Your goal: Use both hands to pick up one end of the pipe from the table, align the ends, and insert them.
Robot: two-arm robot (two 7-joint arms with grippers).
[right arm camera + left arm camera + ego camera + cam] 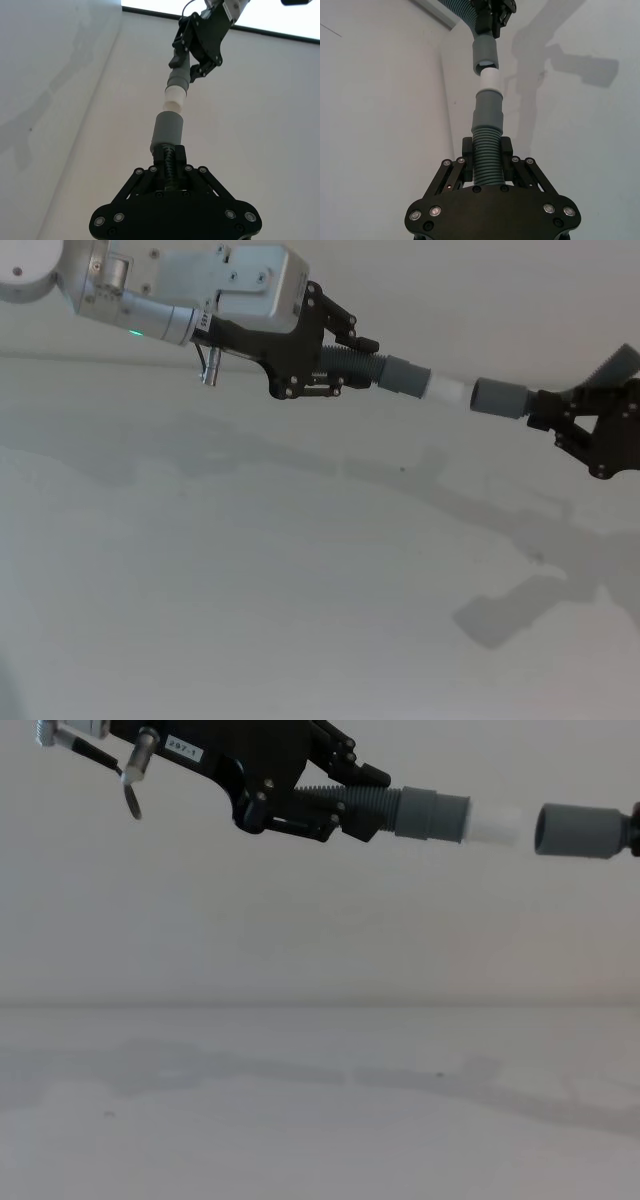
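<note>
Hose pieces hang above the surface (250,620), nearly end to end. Left gripper (335,360) is clenched on the ribbed part just behind its cuff (405,374) with the white tip (447,390); right gripper (560,420) clamps behind the open cuff (498,397). Light and bendy, likely; holding near the stiff cuffs limits sag.

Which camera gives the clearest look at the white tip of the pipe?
The chest view: it sees the white tip side-on, just short of the open cuff. The head view shows it smaller; both wrist views look along it, foreshortened.
</note>
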